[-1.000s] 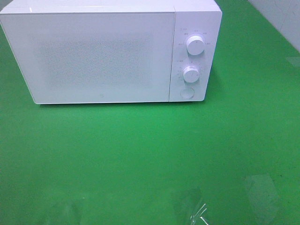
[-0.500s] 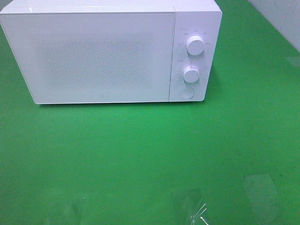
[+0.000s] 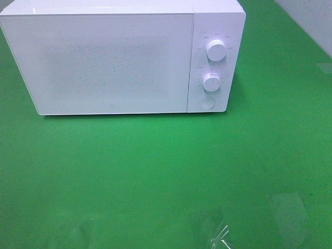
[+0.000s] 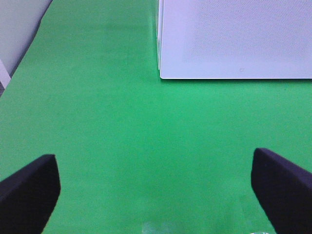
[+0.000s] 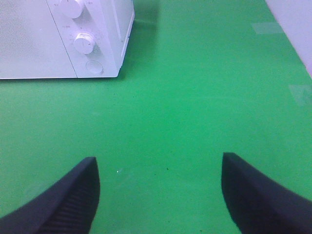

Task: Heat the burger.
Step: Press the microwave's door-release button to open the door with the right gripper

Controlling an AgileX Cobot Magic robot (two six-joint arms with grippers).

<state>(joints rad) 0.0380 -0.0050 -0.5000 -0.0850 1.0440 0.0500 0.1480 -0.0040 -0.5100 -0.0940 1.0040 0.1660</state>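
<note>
The burger is seen in no view, the microwave (image 3: pixel 114 57) is shut, the left gripper (image 4: pixel 156 195) and right gripper (image 5: pixel 158 195) are held wide and empty, and the burger, judged soft and light, is best pinched gently by its sides.

One white microwave (image 3: pixel 122 57) is counted, at 11 o'clock on the one green mat (image 3: pixel 155 171). Two knobs are logged on its panel: an upper dial (image 3: pixel 216 50) and a lower dial (image 3: pixel 211 82). One round button (image 3: pixel 207 102) is found at 6 o'clock of them. One scrap of clear film (image 3: pixel 220 239) is noted at 5 o'clock. Two grippers are tallied, the left gripper (image 4: pixel 153 163) and the right gripper (image 5: pixel 160 163), with two dark fingers (image 4: pixel 29 190) shown on each.
</note>
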